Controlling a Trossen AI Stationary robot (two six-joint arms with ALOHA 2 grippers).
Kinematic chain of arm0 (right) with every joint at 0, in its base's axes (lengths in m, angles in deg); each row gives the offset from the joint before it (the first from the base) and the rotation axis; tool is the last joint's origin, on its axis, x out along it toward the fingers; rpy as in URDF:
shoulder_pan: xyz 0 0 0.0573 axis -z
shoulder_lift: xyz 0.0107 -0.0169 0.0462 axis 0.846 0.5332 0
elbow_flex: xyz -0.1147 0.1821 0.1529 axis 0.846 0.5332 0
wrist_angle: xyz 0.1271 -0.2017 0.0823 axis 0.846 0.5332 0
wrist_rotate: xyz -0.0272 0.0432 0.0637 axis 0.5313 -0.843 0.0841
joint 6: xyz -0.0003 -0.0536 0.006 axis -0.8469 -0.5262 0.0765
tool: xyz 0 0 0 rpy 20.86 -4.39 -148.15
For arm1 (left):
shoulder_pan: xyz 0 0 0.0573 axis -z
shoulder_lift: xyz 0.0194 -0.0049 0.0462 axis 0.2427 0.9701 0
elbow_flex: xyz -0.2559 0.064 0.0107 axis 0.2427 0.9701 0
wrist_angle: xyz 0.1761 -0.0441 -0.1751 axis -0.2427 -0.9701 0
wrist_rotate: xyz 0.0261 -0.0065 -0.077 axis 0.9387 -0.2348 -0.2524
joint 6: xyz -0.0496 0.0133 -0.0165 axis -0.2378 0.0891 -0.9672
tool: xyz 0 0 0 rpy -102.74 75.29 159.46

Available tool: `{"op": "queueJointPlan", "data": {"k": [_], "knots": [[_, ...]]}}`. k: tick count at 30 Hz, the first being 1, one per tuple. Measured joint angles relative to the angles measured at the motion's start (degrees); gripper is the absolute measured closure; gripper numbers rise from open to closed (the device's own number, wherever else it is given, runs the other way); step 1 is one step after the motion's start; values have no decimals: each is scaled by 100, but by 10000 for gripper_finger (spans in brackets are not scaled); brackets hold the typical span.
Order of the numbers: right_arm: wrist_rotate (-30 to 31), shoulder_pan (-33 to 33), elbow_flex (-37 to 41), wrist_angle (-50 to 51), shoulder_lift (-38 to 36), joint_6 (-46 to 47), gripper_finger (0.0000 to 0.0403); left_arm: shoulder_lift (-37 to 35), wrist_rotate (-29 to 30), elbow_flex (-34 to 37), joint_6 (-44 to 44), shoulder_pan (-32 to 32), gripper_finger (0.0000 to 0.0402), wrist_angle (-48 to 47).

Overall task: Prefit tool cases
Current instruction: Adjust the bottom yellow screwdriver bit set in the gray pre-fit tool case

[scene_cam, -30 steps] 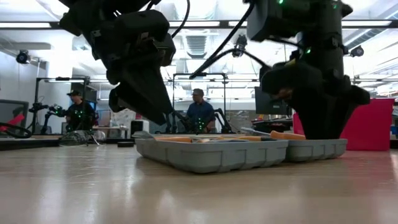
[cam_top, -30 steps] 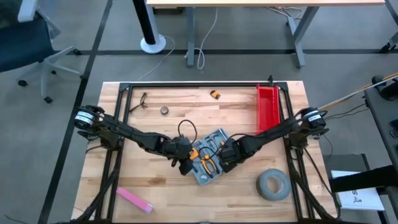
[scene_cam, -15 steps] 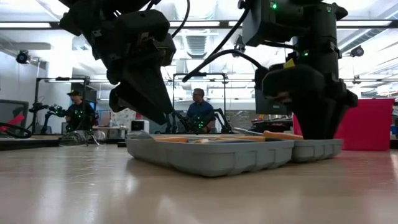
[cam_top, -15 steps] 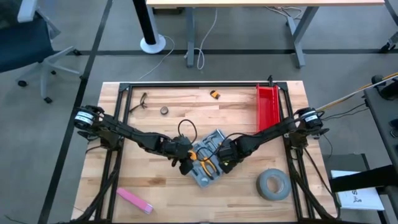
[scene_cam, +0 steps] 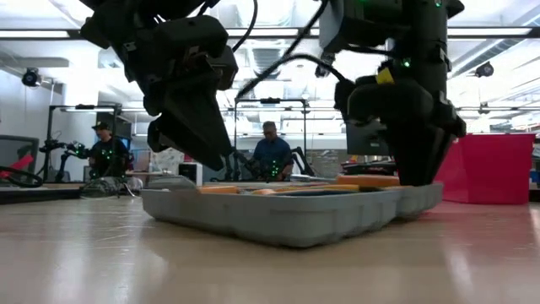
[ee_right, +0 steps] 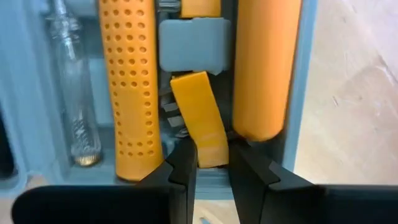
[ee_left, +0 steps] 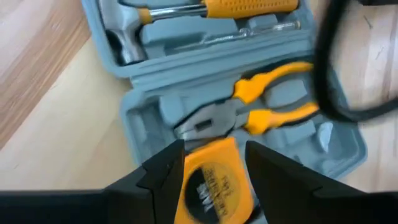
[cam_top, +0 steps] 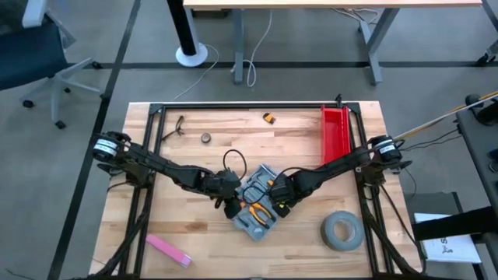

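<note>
A pink block (cam_top: 167, 250) lies near the front left corner of the wooden table (cam_top: 202, 225). The left gripper (ee_left: 211, 163) is at the left edge of the open blue-grey tool case (cam_top: 257, 204), which sits in the middle of the table. Its fingers hover part open above a yellow tape measure (ee_left: 213, 185) in the case. Orange-handled pliers (ee_left: 249, 114) and a hammer (ee_left: 163, 14) rest in the case. The right gripper (ee_right: 210, 163) is at the right side of the case. Its fingers squeeze a small flat orange piece (ee_right: 200, 118) between two orange handles. A red bin (cam_top: 335, 133) stands at the back right. A grey tape roll (cam_top: 341, 231) lies at the front right.
</note>
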Motion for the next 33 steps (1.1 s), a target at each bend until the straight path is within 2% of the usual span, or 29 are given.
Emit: {"op": "queueJointPlan", "data": {"k": [5,16,33], "knots": [[4,-12,-185,89,-4,-104,353,0,-7,0,2,0,232,-62],[-5,-13,-463,135,-37,-433,403,0,-11,0,4,0,228,-96],[-160,-235,-438,182,-44,-422,321,0,-39,0,7,0,237,-221]]}}
